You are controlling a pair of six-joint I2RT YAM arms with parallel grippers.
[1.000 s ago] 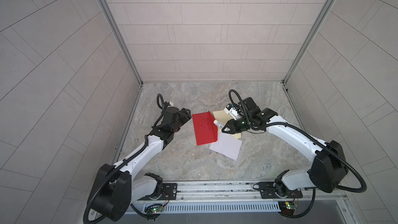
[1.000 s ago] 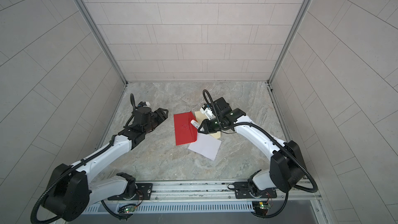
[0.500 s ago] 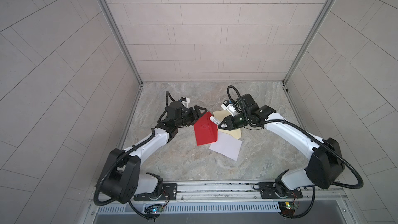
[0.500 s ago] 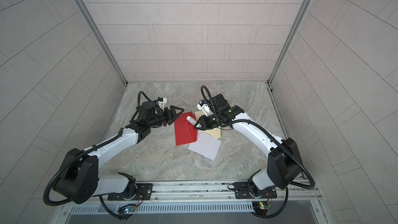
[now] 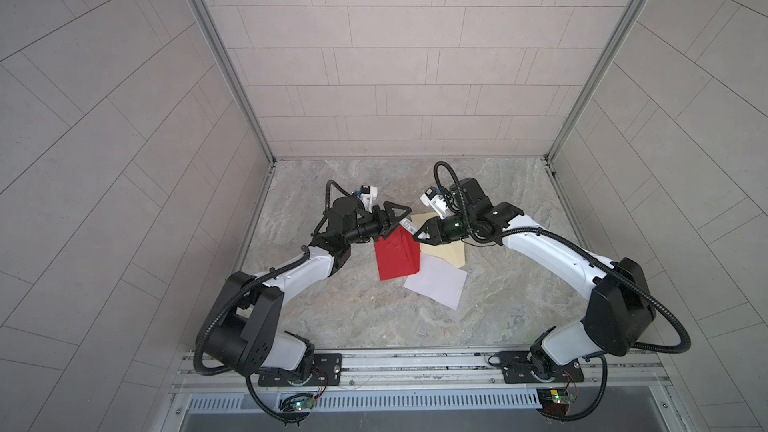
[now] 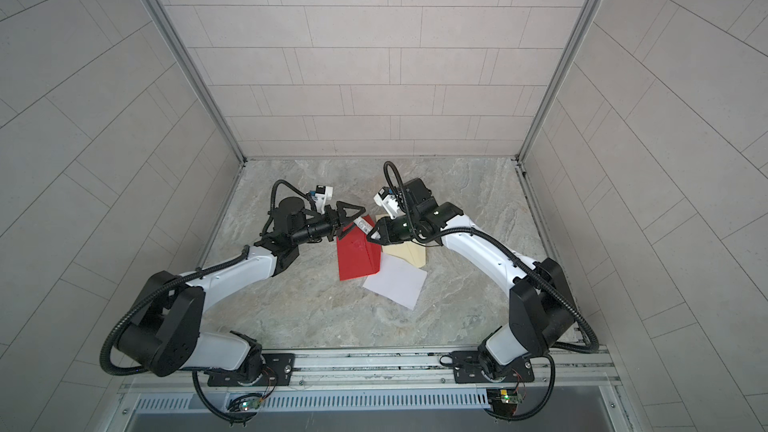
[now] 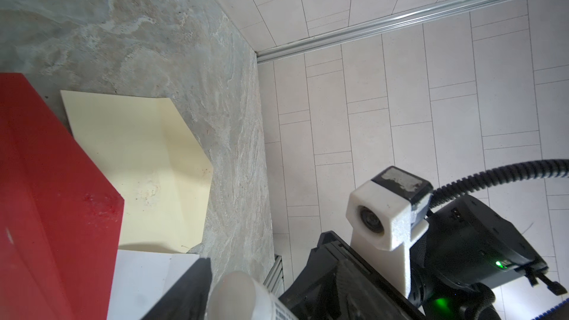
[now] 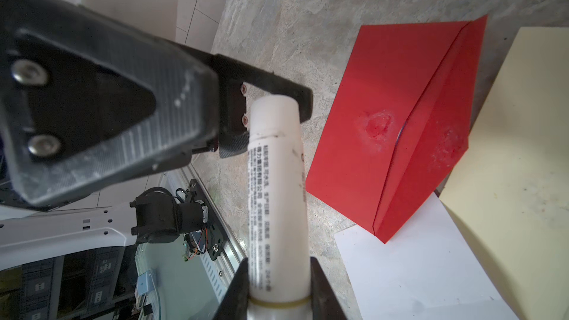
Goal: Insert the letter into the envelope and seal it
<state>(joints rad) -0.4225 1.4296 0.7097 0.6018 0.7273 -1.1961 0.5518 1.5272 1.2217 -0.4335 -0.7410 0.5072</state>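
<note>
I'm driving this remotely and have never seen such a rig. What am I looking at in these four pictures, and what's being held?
A left arm and a right arm, each ending in a two-finger gripper, work over a marbled table. Both top views come from one camera head overhead, looking down on everything. The other two come from a camera on each wrist, looking along the fingers. On the table lie a red envelope with its flap raised, a cream paper beside it, and a white sheet, probably the letter. The right gripper is shut on a white glue stick. The left gripper is open, its jaws either side of the stick's cap end; whether they touch it I cannot tell.
</note>
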